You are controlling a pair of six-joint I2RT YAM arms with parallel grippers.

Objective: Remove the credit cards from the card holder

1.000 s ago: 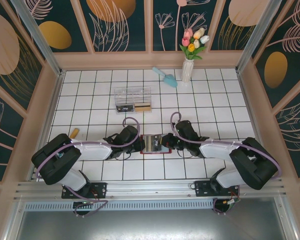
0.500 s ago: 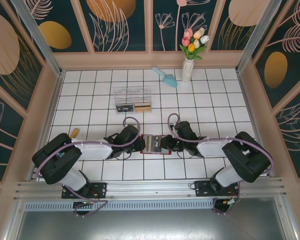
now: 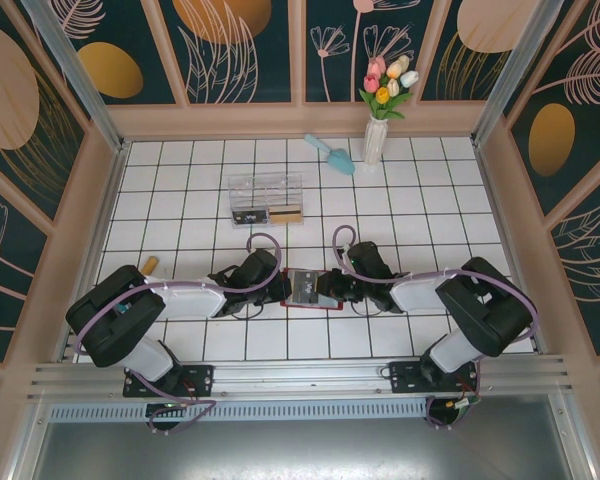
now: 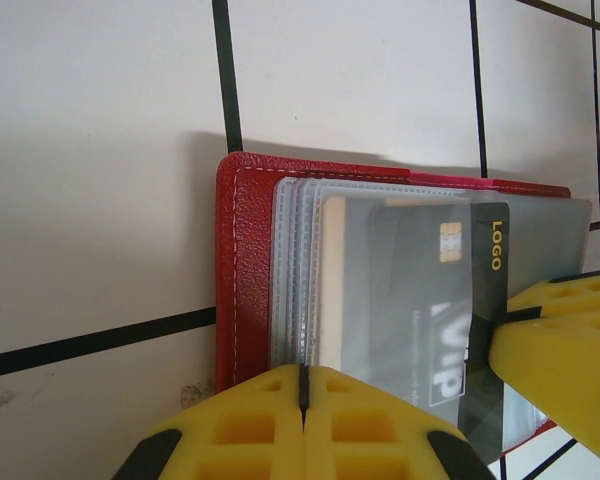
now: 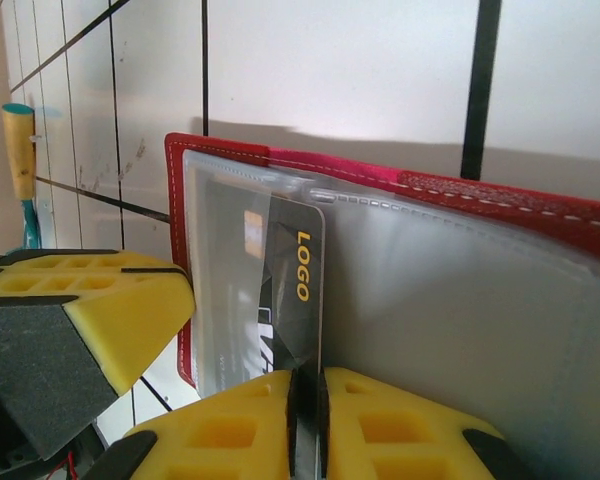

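the right gripper (image 5: 305,398) is closed on a dark card (image 5: 292,290), which is pinched edge-on between the yellow fingers; "logo" is printed on it in gold. the card is laid against the clear sleeves (image 5: 460,300) of the card holder (image 4: 242,270), and how much of it is tucked inside a sleeve cannot be told. a paler card (image 4: 345,280) is seen through the sleeves, just beside the dark one, toward the holder's red spine.

the left gripper (image 4: 302,400) is pressed nearly together, with only a sliver of a gap left between its fingers. it is set at the holder's opposite edge, touching or just over the sleeves there; whether anything thin is pinched in it cannot be told.

the holder is laid open, red cover down, on the white tiled table (image 3: 180,180), directly between the two grippers. a clear box (image 3: 266,200) is placed beyond the holder, well apart from it. farther beyond the holder, near the back wall, a blue scoop (image 3: 330,152) and a white vase of tulips (image 3: 376,140) are set side by side.
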